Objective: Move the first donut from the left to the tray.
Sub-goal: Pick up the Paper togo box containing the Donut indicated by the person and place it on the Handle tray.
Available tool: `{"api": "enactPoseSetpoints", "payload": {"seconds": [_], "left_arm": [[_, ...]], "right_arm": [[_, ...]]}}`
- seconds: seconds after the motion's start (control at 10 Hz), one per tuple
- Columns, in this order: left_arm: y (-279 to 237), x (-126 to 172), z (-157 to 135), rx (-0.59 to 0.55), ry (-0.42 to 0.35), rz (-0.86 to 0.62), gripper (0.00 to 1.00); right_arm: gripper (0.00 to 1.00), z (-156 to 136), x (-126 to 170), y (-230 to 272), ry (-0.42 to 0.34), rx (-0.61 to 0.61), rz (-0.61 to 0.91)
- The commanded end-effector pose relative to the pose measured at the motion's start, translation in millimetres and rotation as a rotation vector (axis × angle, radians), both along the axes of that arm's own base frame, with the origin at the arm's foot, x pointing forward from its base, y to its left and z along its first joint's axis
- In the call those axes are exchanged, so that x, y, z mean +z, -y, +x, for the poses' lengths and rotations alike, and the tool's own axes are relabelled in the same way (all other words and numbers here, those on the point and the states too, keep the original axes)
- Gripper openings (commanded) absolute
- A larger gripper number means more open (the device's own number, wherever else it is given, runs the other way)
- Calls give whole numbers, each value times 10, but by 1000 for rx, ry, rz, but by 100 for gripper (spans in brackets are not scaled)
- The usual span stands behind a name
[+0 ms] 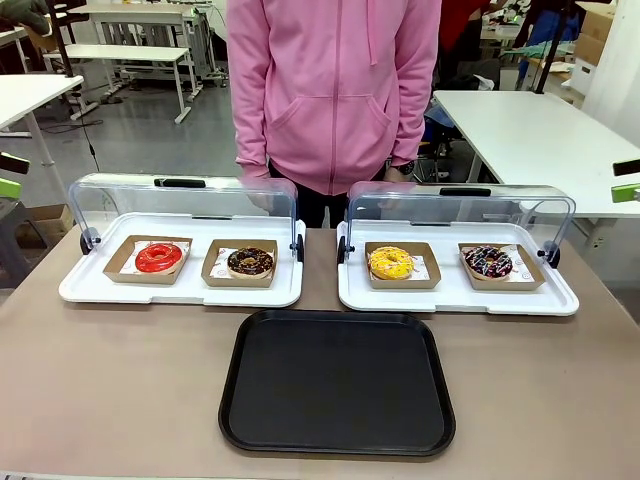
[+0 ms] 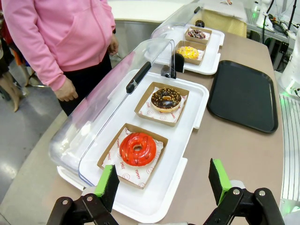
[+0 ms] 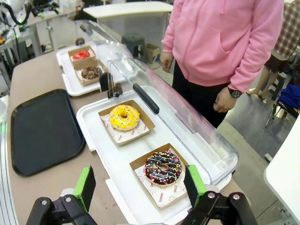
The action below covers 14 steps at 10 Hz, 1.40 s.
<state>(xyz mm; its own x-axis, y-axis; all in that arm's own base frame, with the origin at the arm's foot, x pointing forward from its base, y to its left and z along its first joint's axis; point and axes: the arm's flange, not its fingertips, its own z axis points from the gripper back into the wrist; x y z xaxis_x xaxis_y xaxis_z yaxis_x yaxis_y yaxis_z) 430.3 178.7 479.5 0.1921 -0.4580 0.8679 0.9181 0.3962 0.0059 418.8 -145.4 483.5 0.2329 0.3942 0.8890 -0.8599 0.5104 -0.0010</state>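
Donut (image 1: 159, 258) rests in white display tray (image 1: 80, 285).

Left end effector (image 2: 163, 183) spread wide, red donut (image 2: 137, 149) in cardboard holder (image 2: 107, 158) ahead, black tray (image 2: 243, 96) beyond

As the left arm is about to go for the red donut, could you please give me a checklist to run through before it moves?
1. The clear lid over the red donut is raised: ok.
2. The left end effector is open, fingers spread wide: ok.
3. The black tray is bare for the drop: ok.
4. The person's hand is away from the donut, behind the lid: ok.
5. The right end effector is out of the path, open near the sprinkled donut: ok.
6. The donut lifts free of its paper liner: cannot tell.
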Motion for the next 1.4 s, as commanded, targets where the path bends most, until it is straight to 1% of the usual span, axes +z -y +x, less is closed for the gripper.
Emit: {"api": "enactPoseSetpoints", "payload": {"seconds": [0.0, 1.3], "left_arm": [[11, 9, -1, -6, 15, -16, 100], [11, 9, -1, -6, 15, -16, 100]], "right_arm": [[100, 15, 0, -15, 25, -1, 18], [100, 15, 0, -15, 25, -1, 18]]}}
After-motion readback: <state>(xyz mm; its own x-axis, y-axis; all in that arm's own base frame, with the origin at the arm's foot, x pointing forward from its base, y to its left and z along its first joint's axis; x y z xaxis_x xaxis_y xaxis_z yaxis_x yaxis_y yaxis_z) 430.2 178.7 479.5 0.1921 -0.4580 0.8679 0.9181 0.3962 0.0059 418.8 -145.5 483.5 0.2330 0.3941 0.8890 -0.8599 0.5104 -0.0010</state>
